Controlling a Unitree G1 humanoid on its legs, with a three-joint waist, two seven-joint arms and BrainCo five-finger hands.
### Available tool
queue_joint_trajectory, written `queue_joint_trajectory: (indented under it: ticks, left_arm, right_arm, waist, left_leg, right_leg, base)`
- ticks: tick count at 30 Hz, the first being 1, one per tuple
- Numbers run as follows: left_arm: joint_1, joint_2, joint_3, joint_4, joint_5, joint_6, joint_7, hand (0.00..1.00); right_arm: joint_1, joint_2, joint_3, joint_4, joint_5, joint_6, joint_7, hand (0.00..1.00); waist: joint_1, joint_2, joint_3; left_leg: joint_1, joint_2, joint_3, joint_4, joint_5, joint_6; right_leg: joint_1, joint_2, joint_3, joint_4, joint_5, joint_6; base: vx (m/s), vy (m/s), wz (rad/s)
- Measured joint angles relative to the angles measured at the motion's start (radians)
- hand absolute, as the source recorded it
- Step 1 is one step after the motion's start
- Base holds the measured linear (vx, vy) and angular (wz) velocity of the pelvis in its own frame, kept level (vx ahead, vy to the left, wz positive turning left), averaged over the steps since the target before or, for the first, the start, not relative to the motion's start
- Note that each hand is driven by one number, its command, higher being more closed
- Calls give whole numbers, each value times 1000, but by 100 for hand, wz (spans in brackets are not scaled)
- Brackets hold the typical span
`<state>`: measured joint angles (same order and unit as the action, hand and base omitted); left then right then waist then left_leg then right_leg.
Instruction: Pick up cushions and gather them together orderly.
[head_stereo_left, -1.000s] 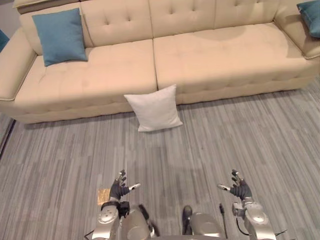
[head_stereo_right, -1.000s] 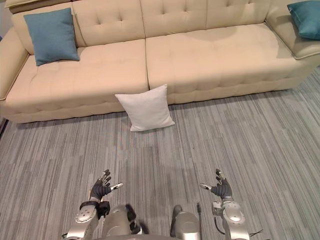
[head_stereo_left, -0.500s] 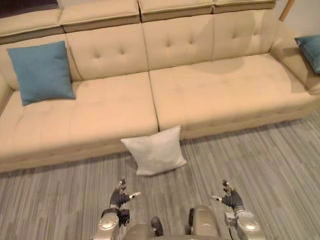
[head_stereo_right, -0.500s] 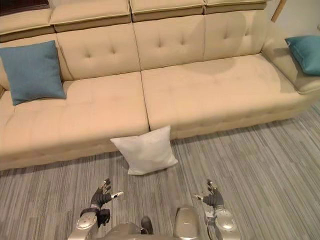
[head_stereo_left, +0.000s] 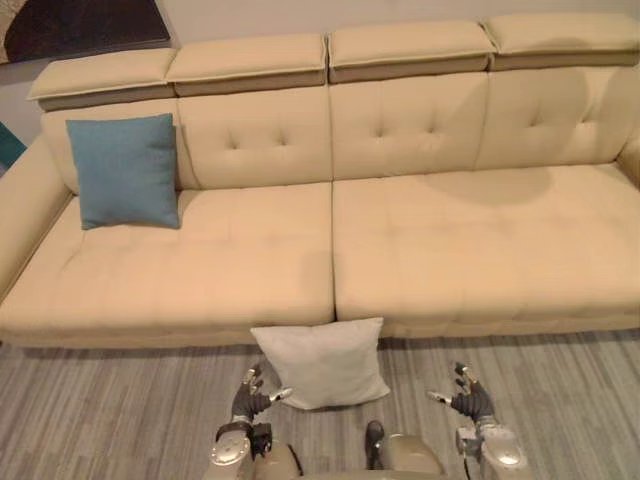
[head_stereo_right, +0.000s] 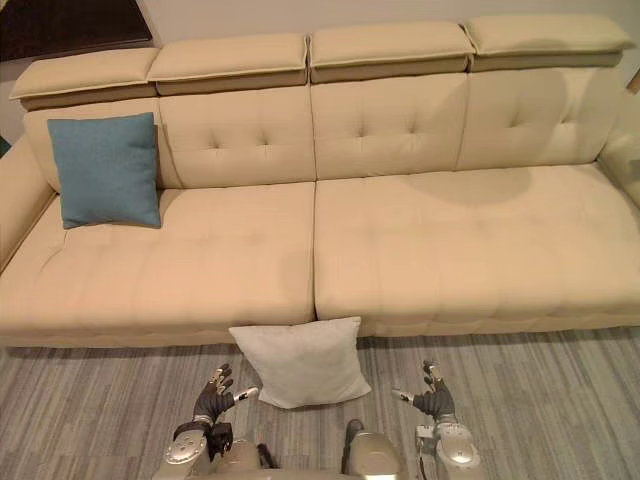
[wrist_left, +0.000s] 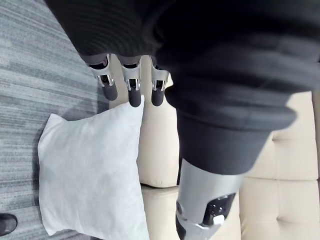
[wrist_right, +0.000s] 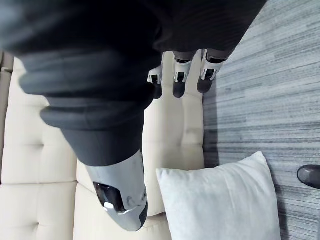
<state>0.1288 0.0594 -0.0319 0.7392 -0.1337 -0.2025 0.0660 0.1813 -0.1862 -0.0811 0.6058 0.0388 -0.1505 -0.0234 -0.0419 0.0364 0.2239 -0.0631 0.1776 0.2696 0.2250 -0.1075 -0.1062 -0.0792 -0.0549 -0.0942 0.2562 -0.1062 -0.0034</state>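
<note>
Left eye view: the whole picture has shifted against the frames of a second ago, so the camera has moved, not the furnishings. The sofa (head_stereo_left: 450, 250) now takes up far more of the view, and its front edge sits much nearer both robot hands than before. The white cushion (head_stereo_left: 322, 362) has kept its place, standing on the floor (head_stereo_left: 100, 420) and leaning against the sofa's front, below the seam between the two seat sections. The blue cushion (head_stereo_left: 127, 171) likewise stands upright against the sofa's backrest, at the sofa's left end. Assessment: the approach to the sofa is largely made, no cushion has yet been lifted, and the white one is the likely first pick. The left robot hand (head_stereo_left: 250, 397) is raised low before the sofa's front, just beside the white cushion's lower left corner, thumb turned toward it; whether it touches cannot be told. Its wrist view shows the fingers (wrist_left: 131, 90) straight and released, with the cushion lying past them and nothing grasped. The right robot hand (head_stereo_left: 470, 400) is held in a mirrored pose off the cushion's right side, apart from it, fingers spread and released, empty. Both palms face inward, a pose suited to taking the cushion between them.
</note>
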Motion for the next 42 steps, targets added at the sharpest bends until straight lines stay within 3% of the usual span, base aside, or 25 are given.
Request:
queue_joint_trajectory:
  ticks: [1, 5, 7, 14, 17, 23, 27, 35, 36, 37, 42]
  left_arm:
    - [-1, -4, -1, 4, 0, 0, 0, 0]
    - [-72, 38, -7, 8, 0, -3, 2, 0]
    - [-110, 59, -9, 7, -2, -3, 4, 0]
    - [-311, 134, -2, -5, -38, -29, 90, 0]
    - [-440, 141, 60, -4, -123, -49, 139, 0]
    - [-651, 148, 192, -3, -192, -59, 177, 0]
    - [-757, 150, 236, -6, -232, -59, 188, 0]
    - [-876, 141, 232, -44, -270, -68, 205, 0]
    - [-894, 133, 226, -43, -269, -67, 205, 100]
    - [-903, 128, 220, -43, -269, -67, 205, 100]
    - [-988, 105, 190, -43, -270, -56, 236, 100]
  right_arm:
    - [-3, -8, 1, 4, 0, 0, 0, 0]
    - [-49, 15, 35, 9, -6, 0, -11, 0]
    - [-85, 15, 53, 9, -13, -1, -25, 0]
    - [-233, 2, 44, 10, -35, -1, -116, 0]
    - [-374, -23, 42, 33, 3, -1, -159, 0]
    - [-655, -61, 38, 50, 79, -2, -214, 0]
    - [-867, -71, 47, 58, 111, -2, -238, 0]
    - [-1128, -57, 131, 57, 112, -6, -281, 0]
    - [-1150, -42, 138, 57, 111, -5, -285, 0]
    - [-1162, -33, 137, 57, 111, -5, -288, 100]
    - [-1192, 9, 129, 57, 124, 0, -327, 100]
  waist:
    - [1, 26, 1]
    - [2, -33, 44]
    - [1, -41, 73]
    - [12, -38, 190]
    - [18, -38, 243]
    - [31, -38, 317]
    - [33, -37, 325]
    - [37, -36, 326]
    - [37, -36, 326]
    - [38, -36, 326]
    - [26, -36, 326]
  left_leg:
    - [7, 1, -4, -33, 68, 13]
    - [-27, -60, 43, -36, 50, 34]
    - [-71, -68, 56, 5, 29, 52]
    - [-341, -2, 59, 310, -100, 77]
    - [-539, 35, 50, 460, -149, 91]
    - [-864, 86, 22, 663, -166, 118]
    - [-1063, 105, 0, 772, -168, 122]
    - [-1255, 138, -16, 860, -166, 125]
    - [-1270, 138, -17, 864, -164, 127]
    - [-1275, 138, -18, 865, -162, 130]
    - [-1290, 137, -21, 866, -153, 141]
  right_leg:
    - [-13, 13, 18, 23, -18, 18]
    - [-111, -50, 68, 114, -59, 60]
    - [-158, -61, 87, 138, -61, 67]
    - [-384, -61, 102, 322, -100, 74]
    - [-577, -48, 118, 440, -118, 72]
    - [-890, -34, 124, 628, -137, 61]
    - [-1089, -31, 125, 742, -146, 56]
    - [-1279, -27, 116, 835, -146, 57]
    - [-1293, -27, 116, 842, -145, 57]
    - [-1298, -28, 115, 842, -145, 56]
    - [-1309, -32, 107, 845, -140, 48]
  base:
    - [220, 248, -33]
    - [75, 180, -20]
    - [-7, 97, -19]
    - [-79, 44, -5]
    - [-164, 5, -8]
    - [-115, -19, 2]
    - [-109, -43, 6]
    - [-93, -37, 3]
    - [-48, -27, 2]
    - [-37, -15, 4]
    - [-12, 1, 2]
